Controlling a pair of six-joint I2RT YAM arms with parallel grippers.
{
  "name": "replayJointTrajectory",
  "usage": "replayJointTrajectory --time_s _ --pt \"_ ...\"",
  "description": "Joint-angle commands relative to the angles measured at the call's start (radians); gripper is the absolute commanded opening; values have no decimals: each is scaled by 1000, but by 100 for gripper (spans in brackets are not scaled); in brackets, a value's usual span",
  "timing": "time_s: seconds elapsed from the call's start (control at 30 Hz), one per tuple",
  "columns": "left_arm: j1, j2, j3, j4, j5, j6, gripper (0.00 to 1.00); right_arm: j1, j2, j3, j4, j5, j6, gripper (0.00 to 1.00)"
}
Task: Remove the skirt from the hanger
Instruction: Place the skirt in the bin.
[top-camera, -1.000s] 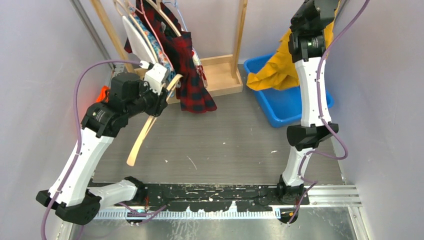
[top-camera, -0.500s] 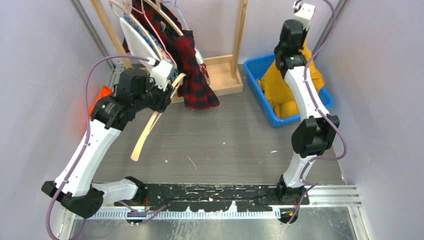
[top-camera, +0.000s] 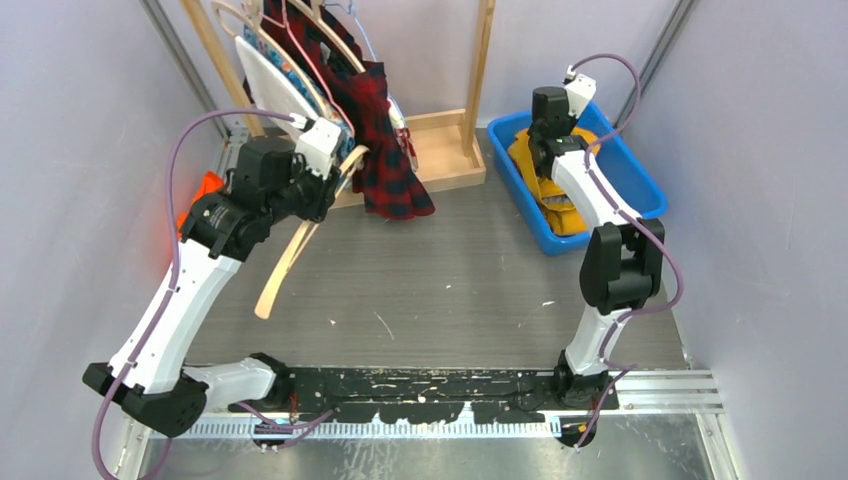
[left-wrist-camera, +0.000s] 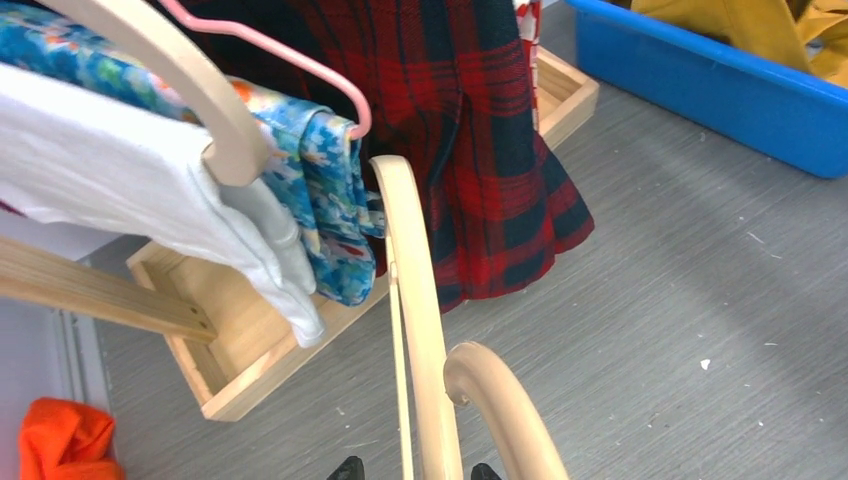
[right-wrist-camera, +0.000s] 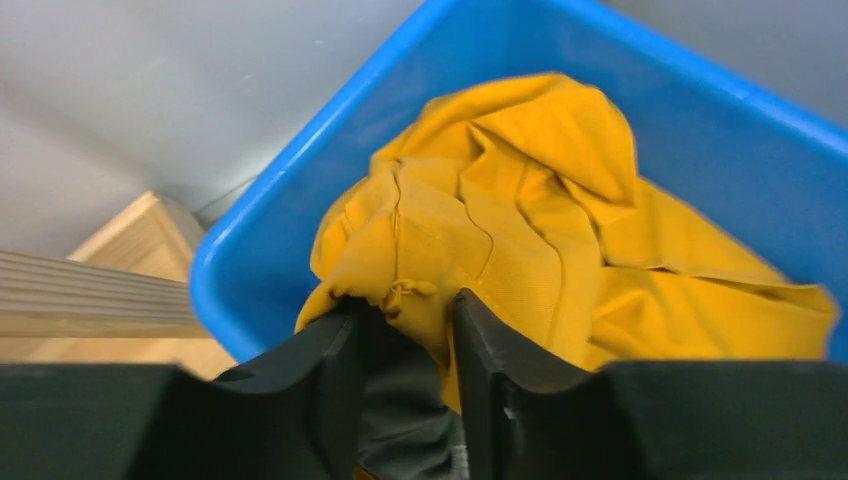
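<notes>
On your left, the left gripper (left-wrist-camera: 415, 468) is clamped on the wooden hanger (left-wrist-camera: 415, 300), whose shaft runs up between its fingers. The hanger is bare and hangs slanted in the air, just in front of the rack (top-camera: 440, 150). Holding it out there keeps it apart from the plaid garment (top-camera: 385, 150) and the other clothes hanging on the rack, so nothing snags. To my eye it is also waiting to be put away.

Move to your right and you find the yellow skirt (right-wrist-camera: 520, 200). It is off the hanger and heaped inside the blue bin (right-wrist-camera: 700, 100), well apart from the hanger. The right gripper (right-wrist-camera: 400, 310) sits low over the bin. Its fingers stand a little apart with a dark gap between them, and a bunched fold of the skirt touches their tips. That low pose makes sense for a drop, since the cloth lands inside the walls rather than over the rim. I judge the removal itself done. Before you lift that arm, check that no fold is caught on a finger.
</notes>
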Motion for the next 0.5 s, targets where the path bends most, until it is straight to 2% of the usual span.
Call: replayJointTrajectory --time_s 0.0,0.03,0.13,0.17,0.33,0.47 --pt "9 -50 24 38 -122 -23 0 4 55 98 11 -75 88 48" --pt "8 -63 26 35 -145 -30 0 5 69 130 12 -74 86 52" --pt "8 -113 28 44 -222 -56 0 6 109 233 44 -20 47 81" --pt "9 -131 29 49 -244 -61 0 6 120 261 70 6 24 86" --pt "9 -179 73 70 -363 -53 0 6 172 339 339 82 -148 99" --pt "8 -182 138 75 -438 -25 0 2 231 427 406 104 -206 100"
